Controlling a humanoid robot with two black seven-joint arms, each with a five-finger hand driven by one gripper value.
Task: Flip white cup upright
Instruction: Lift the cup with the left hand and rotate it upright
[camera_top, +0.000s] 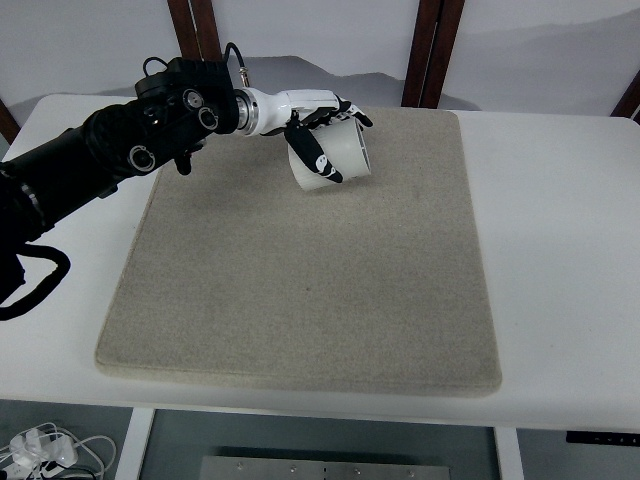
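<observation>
A white cup is at the far middle of the beige mat, held tilted in my left hand. The left arm comes in from the picture's left edge and reaches across the mat's far left corner. Its fingers wrap the cup: a thumb runs down the near side and other fingers curl over the top. I cannot tell which way the cup's mouth faces. The right arm is out of view.
The mat lies on a white table. Dark wooden posts stand behind the table's far edge. Cables lie on the floor at the lower left.
</observation>
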